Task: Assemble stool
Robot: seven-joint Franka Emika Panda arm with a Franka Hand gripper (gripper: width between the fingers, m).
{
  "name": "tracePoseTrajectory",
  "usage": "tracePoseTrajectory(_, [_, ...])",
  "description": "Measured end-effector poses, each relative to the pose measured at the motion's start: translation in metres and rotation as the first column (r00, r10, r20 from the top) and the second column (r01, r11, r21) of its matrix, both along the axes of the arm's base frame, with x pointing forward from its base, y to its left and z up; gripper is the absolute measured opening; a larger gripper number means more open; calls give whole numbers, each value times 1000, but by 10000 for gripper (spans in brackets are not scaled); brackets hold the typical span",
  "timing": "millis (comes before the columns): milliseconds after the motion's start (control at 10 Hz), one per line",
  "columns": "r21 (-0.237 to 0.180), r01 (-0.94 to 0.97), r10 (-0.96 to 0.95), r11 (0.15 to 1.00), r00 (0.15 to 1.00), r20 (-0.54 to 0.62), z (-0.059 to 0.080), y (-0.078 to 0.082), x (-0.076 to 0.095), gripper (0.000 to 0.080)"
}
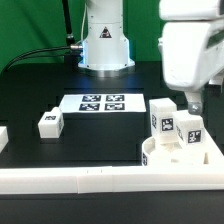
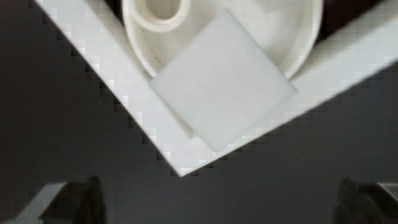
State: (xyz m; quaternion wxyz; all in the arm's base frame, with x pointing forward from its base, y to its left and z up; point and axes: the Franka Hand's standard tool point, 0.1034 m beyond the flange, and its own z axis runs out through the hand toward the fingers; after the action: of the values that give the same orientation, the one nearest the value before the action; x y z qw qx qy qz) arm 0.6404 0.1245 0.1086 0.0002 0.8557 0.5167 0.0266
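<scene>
The stool's round white seat lies in the corner of the white rails at the exterior view's right. Two tagged white legs stand on or against it; which, I cannot tell. A third leg lies alone on the dark table at the exterior view's left. My gripper hangs just above the right-hand pair, open and holding nothing. In the wrist view the seat and one flat face of a leg fill the rail corner, and my gripper shows both dark fingers wide apart.
The marker board lies mid-table in front of the robot base. Long white border rails run along the near edge and meet in a corner. A white piece shows at the left edge.
</scene>
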Motion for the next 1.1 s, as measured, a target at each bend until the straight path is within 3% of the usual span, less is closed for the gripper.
tracePoseTrajectory(300, [-33,-267,267,963,964,-12,-13,-4,0,649])
tracePoseTrajectory(600, [-62,-429,429,901,903,-11,-15,-9,1,649])
tracePoseTrajectory(800, [-77,-511,512,856,859,-15,-15,-11,2,649])
tracePoseTrajectory(1100, [-74,-462,462,884,887,-9,-13,-6,2,649])
